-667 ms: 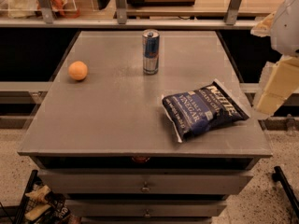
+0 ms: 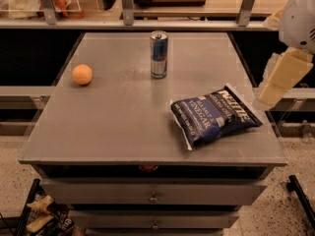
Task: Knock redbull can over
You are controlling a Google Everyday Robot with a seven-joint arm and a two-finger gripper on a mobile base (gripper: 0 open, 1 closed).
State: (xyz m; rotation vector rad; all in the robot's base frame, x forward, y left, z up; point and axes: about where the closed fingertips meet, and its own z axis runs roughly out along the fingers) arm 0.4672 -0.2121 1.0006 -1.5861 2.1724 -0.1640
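**Workspace.** A grey table [image 2: 118,132] fills the centre of the camera view. Drawers [image 2: 98,193] with small metal knobs sit under its front edge. A wooden shelf [image 2: 216,6] on metal posts runs behind the far edge.

**Task object.** The redbull can [image 2: 159,54] stands upright on the far half of the table, slightly right of the table's centre line and near the far edge. Its silver top faces up, and the blue and silver panels face the camera. Nothing touches the can.

**Gripper.** The gripper [image 2: 269,93] hangs at the right side of the view, outside the table's right edge and above table height. It is cream-coloured and slopes down and to the left from a white arm housing [image 2: 301,26]. Its lower tip is just beside the right end of the chip bag [image 2: 214,116]. It holds nothing, and whether it is released or clenched cannot be told from this view.

**Relation of can to gripper.** The can lies well apart from the gripper, to the gripper's left in the view and farther back on the table. A bare stretch of table surface lies between them.

**Other objects.**
- The dark blue chip bag lies flat on the right front part of the table, nearer the camera than the can.
- An orange ball [image 2: 82,74] rests on the left side of the table, well apart from the can.
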